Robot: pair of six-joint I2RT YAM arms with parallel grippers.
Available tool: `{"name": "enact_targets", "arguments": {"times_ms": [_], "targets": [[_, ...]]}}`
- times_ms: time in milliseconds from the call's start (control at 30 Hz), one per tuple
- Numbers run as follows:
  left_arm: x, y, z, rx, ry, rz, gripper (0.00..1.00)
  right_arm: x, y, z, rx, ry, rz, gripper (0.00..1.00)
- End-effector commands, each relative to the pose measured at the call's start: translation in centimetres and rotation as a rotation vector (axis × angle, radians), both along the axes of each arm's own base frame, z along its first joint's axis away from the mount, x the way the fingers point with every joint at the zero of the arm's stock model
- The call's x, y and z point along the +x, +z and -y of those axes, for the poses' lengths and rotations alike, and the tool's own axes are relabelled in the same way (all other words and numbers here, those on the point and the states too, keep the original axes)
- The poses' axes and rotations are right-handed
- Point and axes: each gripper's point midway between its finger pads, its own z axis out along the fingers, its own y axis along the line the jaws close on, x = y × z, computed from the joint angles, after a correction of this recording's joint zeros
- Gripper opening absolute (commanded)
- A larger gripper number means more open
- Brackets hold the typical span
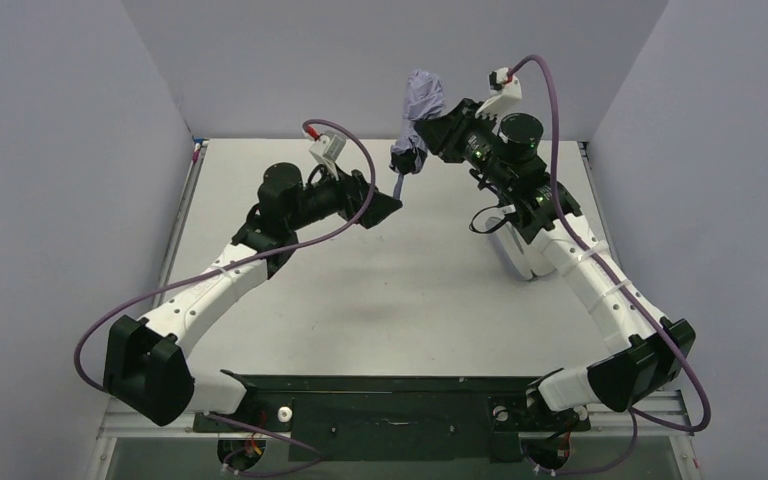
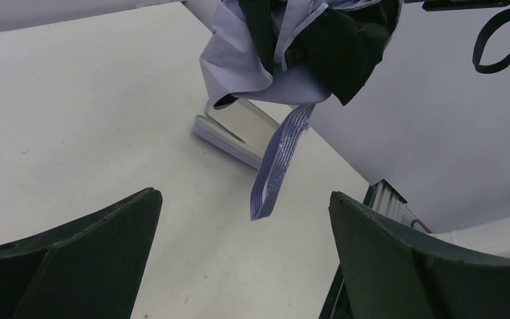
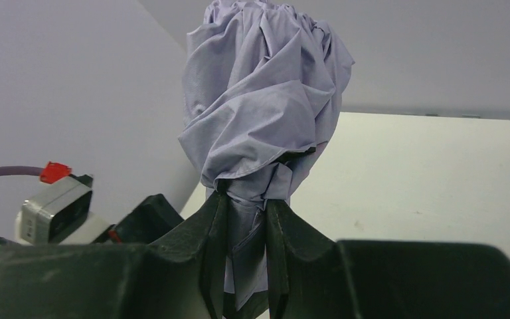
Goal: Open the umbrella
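The umbrella is folded, its pale lilac fabric bunched, and hangs in the air near the back wall. My right gripper is shut on its lower part; in the right wrist view the fingers pinch the gathered fabric below the bundle. The left wrist view shows the umbrella from below, lilac with a black underside, and a lilac strap loop dangling from it. My left gripper is open and empty just below that strap, its fingers wide apart, touching nothing. The shaft and handle are hidden.
A flat pale lilac pouch lies on the white table, under my right arm. Grey walls close in the back and both sides. A black cable loop hangs from the right arm.
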Motion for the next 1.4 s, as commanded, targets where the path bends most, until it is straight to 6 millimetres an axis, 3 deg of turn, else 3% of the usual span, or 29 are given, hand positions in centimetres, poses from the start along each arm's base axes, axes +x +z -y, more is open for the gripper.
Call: {"name": "enact_targets", "arguments": {"times_ms": [0, 133, 367, 500, 600, 667, 1367], "targets": [[-0.3, 3.7, 1.8, -0.105, -0.057, 0.042, 0.95, -1.3, 7.0, 0.4, 0.157, -0.033, 0.163, 0.00], [-0.4, 3.7, 2.4, -0.118, -0.079, 0.041, 0.84, -2.1, 7.3, 0.2, 0.157, -0.017, 0.170, 0.00], [-1.5, 4.2, 3.0, -0.127, -0.147, 0.091, 0.40, -2.9, 7.2, 0.1, 0.152, 0.007, 0.178, 0.00], [-1.9, 4.5, 2.9, -0.121, -0.154, 0.123, 0.26, -3.3, 7.2, 0.2, 0.152, 0.013, 0.178, 0.00], [-2.2, 4.4, 3.0, -0.115, -0.169, 0.122, 0.07, -3.5, 7.6, 0.2, 0.160, 0.020, 0.191, 0.00], [-2.6, 4.1, 3.0, -0.113, -0.176, 0.115, 0.00, -3.6, 7.8, 0.4, 0.160, 0.017, 0.199, 0.00], [-9.5, -4.2, 2.8, 0.078, -0.314, 0.054, 0.00, -2.2, 11.4, 3.5, 0.170, -0.032, 0.315, 0.00]]}}
